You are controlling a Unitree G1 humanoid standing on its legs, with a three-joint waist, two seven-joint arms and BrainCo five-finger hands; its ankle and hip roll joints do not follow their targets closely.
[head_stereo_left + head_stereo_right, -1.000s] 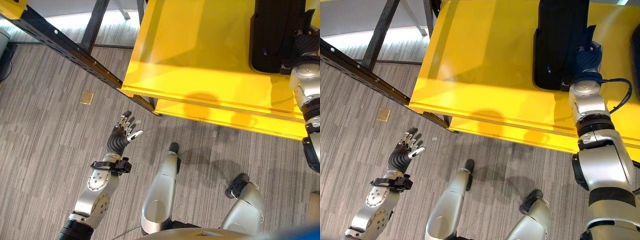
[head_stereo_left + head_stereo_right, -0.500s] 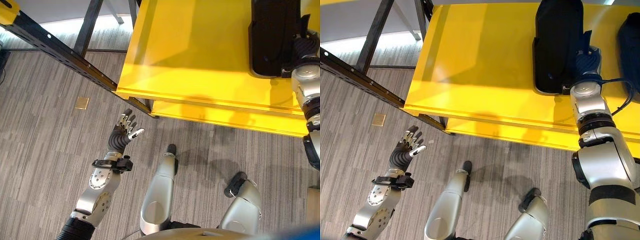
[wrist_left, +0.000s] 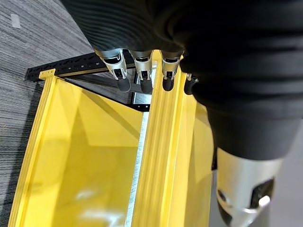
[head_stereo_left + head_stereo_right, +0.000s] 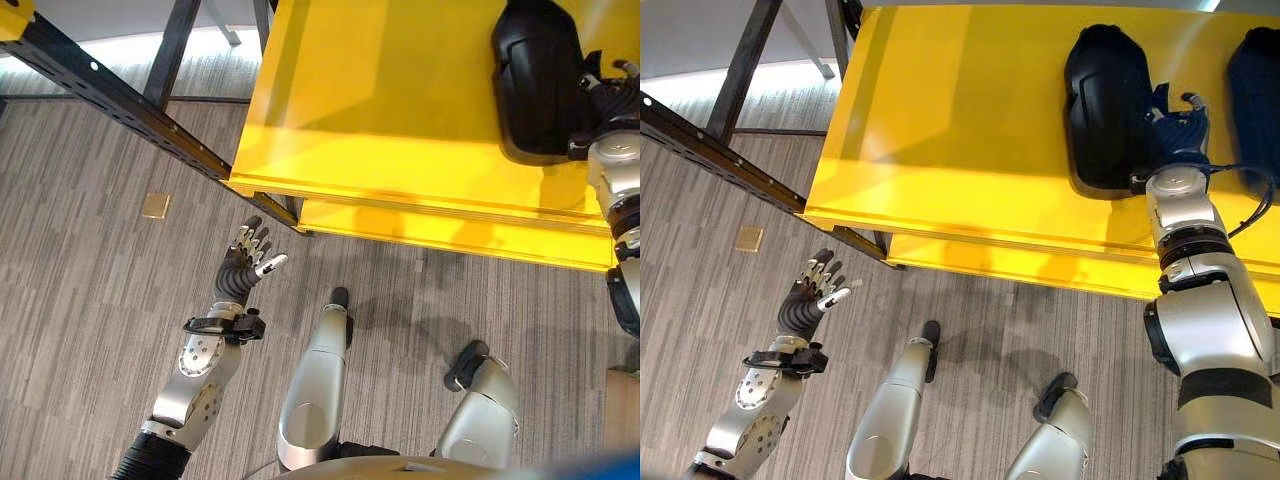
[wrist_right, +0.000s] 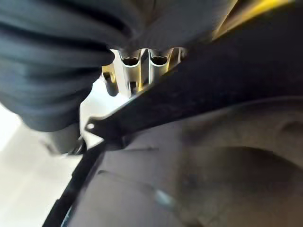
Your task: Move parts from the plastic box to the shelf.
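Note:
A black moulded part (image 4: 1105, 100) lies on the yellow shelf (image 4: 960, 120), near its right end. My right hand (image 4: 1175, 115) rests on the shelf against the part's right side, its fingers half open and still curled. The right wrist view looks past these fingers (image 5: 142, 66) at the part's dark shell (image 5: 213, 156) from very close. A second black part (image 4: 1255, 80) lies further right on the shelf. My left hand (image 4: 245, 265) hangs open and empty over the floor, in front of the shelf's left corner. The left wrist view has its fingers (image 3: 137, 71) before the yellow shelf (image 3: 85, 156).
A black perforated steel beam (image 4: 110, 95) runs diagonally at the left, ending at the shelf's corner. A lower yellow level (image 4: 450, 235) juts out under the shelf's front edge. A small tan square (image 4: 155, 206) lies on the grey carpet.
The black part now lies a little nearer the shelf's front, its rounded far end in view. My right hand's fingers have partly opened beside it. The left hand has stayed put.

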